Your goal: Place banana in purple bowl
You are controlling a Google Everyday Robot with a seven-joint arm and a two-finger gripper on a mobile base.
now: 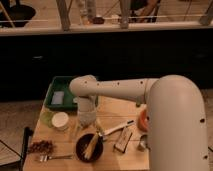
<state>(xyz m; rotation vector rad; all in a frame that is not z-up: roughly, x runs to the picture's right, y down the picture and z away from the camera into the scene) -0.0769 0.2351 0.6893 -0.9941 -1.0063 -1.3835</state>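
The banana lies inside the purple bowl at the counter's front left, so the placing itself looks done; what seems left is for the arm to draw clear. The gripper hangs just above and behind the bowl, under the arm's wrist. Whether the jaws are apart or closed, I cannot tell: the wrist hides them, and the counter's right side is blocked by the robot's body.

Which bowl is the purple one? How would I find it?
Look at the wooden table, along its front edge, just below the gripper on the big white arm. The purple bowl is the dark round one holding the banana; the small white bowl nearby is paler and smaller.
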